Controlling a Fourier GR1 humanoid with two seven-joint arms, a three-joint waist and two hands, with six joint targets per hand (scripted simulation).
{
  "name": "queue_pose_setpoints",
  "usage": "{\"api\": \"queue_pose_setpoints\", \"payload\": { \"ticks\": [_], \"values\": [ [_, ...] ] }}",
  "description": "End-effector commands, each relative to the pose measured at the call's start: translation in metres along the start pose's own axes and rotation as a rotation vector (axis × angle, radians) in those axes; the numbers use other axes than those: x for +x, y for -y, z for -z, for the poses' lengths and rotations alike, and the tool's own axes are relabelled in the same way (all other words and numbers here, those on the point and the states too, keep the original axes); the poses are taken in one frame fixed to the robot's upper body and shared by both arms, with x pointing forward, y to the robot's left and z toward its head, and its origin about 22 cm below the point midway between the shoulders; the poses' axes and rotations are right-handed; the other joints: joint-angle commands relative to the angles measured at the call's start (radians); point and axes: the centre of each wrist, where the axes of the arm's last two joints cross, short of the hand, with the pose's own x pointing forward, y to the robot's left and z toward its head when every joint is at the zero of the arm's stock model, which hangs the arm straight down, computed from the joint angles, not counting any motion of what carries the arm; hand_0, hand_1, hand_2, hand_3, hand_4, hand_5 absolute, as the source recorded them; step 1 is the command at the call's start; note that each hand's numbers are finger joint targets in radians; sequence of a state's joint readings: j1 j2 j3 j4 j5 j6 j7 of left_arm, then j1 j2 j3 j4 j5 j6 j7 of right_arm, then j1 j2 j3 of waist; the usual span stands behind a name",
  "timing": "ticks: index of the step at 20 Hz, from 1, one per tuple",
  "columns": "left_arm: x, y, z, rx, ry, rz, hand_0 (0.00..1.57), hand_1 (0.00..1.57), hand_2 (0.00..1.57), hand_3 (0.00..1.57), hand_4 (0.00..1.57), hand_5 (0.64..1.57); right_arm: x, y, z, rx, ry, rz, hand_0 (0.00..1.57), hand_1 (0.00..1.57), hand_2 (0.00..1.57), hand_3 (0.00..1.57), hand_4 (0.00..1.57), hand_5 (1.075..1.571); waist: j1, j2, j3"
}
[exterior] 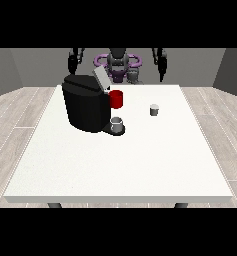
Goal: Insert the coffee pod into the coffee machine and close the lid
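The worktop [140,165] carries the coffee machine [85,105], lid [101,79] raised. The coffee pod [154,110] stands upright, below and camera-ward of the nearer hand at the view's right [162,67]; its finger state I cannot tell.

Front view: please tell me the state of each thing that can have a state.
Coffee machine: upright on the table, lid raised open.
Coffee pod: on the table, apart from the machine, not inserted.
Grey cup: on the machine's tray.
Hand at the view's left: raised, holds nothing.
Hand at the view's right: raised, holds nothing.
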State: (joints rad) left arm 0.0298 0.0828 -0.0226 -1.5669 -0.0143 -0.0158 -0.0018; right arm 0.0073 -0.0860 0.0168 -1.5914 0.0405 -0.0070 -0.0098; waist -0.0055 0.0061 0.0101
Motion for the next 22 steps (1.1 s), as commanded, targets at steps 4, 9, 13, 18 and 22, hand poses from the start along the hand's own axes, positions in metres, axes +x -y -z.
{"api": "queue_pose_setpoints", "payload": {
  "ticks": [4,9,13,18,22],
  "values": [
    [0.000,-0.013,-0.001,-0.119,0.068,0.212,0.00,0.00,0.00,0.00,0.00,1.571,0.005,0.016,0.003,-0.001,-0.045,0.048,0.00,0.00,0.00,0.00,0.00,1.571,-0.021,-0.036,-0.0102],
    [0.049,-0.065,0.033,-0.151,0.111,0.464,0.00,0.00,0.00,0.00,0.00,1.571,-0.004,0.002,0.008,-0.141,0.057,-0.091,0.00,0.00,0.00,0.00,0.00,1.571,-0.067,0.059,-0.0094],
    [0.053,-0.089,0.060,-0.102,0.114,0.543,0.00,0.00,0.00,0.00,0.00,1.571,0.015,-0.029,0.019,-0.087,0.161,-0.106,0.00,0.00,0.00,0.00,0.00,1.571,-0.126,0.148,-0.0104],
    [0.065,-0.111,0.082,-0.114,0.034,0.635,0.00,0.00,0.00,0.00,0.00,1.571,0.041,-0.035,0.033,-0.068,0.170,-0.111,0.00,0.00,0.00,0.00,0.00,1.571,-0.163,0.182,-0.0108],
    [0.077,-0.126,0.100,-0.094,-0.017,0.686,0.00,0.00,0.00,0.00,0.00,1.571,0.048,-0.049,0.035,-0.017,0.165,-0.086,0.00,0.00,0.00,0.00,0.00,1.571,-0.198,0.221,-0.0105]
  ]
}}
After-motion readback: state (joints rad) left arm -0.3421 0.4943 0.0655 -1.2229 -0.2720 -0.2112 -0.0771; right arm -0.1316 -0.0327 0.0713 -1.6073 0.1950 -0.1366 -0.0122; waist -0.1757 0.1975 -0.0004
